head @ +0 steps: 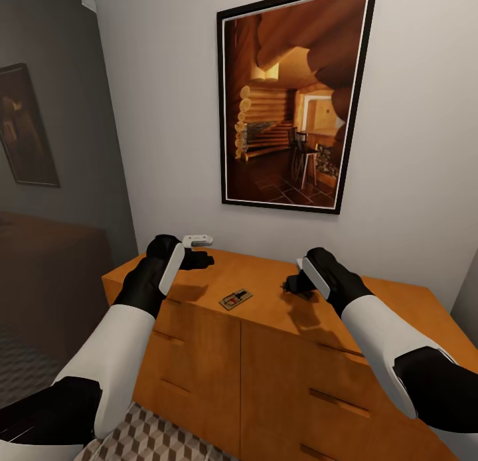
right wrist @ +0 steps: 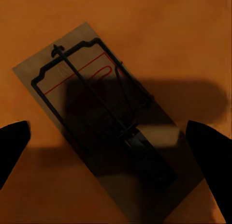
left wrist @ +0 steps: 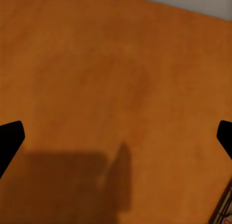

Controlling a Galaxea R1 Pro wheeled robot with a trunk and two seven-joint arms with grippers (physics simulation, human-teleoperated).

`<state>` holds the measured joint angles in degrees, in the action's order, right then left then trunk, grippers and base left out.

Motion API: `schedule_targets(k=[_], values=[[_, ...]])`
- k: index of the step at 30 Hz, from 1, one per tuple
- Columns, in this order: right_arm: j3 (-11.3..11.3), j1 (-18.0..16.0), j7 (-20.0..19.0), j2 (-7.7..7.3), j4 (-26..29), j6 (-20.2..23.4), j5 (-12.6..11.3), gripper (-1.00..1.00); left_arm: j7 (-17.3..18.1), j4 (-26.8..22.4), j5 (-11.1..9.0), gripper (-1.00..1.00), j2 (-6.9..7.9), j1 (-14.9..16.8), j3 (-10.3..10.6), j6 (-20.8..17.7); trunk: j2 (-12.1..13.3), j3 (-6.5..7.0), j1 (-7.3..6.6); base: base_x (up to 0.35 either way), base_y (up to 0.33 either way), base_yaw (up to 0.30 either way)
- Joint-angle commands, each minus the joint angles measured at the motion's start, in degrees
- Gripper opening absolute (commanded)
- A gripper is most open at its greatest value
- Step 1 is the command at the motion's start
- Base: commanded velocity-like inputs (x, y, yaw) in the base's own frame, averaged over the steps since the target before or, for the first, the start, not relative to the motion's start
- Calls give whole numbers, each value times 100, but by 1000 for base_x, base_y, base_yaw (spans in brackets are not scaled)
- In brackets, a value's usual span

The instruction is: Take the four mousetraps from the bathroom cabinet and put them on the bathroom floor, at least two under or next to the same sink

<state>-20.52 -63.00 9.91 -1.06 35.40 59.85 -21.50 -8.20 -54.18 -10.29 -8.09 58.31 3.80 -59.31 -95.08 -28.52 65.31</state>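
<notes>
bathroom floor (head: pixel 153 441): cube-pattern tiles, nearest, below the chest.
cabinet (head: pixel 199 355): orange wood, drawers closed.
mousetrap (head: pixel 236 299): lies flat on the cabinet top between both arms; looks light, stiff, thin, so pinch across the board's long edges, clear of the wire.
right gripper (right wrist: pixel 116 141): spread wide over a mousetrap (right wrist: pixel 108 137), empty.
left gripper (left wrist: pixel 116 137): spread wide, empty, over bare wood, farther left.

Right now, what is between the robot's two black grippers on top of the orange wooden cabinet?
In the head view, one small flat brown mousetrap lies on the cabinet top between the left gripper and right gripper.
</notes>
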Motion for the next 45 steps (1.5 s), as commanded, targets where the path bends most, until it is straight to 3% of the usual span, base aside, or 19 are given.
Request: schedule_targets(k=[1, 10, 23, 37, 45], values=[[-36, -2, 47, -8, -152, 15, -125, -100, -59, -5, -60, 100, 1, 5, 7, -19, -3, -8, 0, 0, 0, 0], [-46, -2, 46, 5, -448, 15, -118, -100, -59, -5, -60, 100, 1, 5, 7, -19, -3, -8, 0, 0, 0, 0], [-21, -12, 20, 2, -444, 15, -68, -100, -65, -5, -60, 100, -8, 5, 7, -19, -3, -8, 0, 0, 0, 0], [35, -656, 19, -50, -411, 15, -52, -100, -67, -5, -60, 100, -17, 5, 7, -19, -3, -8, 0, 0, 0, 0], [39, -815, 19, -114, -410, 15, -71, -100, -67, -5, -67, 100, -17, 5, 7, -19, -3, -8, 0, 0, 0, 0]])
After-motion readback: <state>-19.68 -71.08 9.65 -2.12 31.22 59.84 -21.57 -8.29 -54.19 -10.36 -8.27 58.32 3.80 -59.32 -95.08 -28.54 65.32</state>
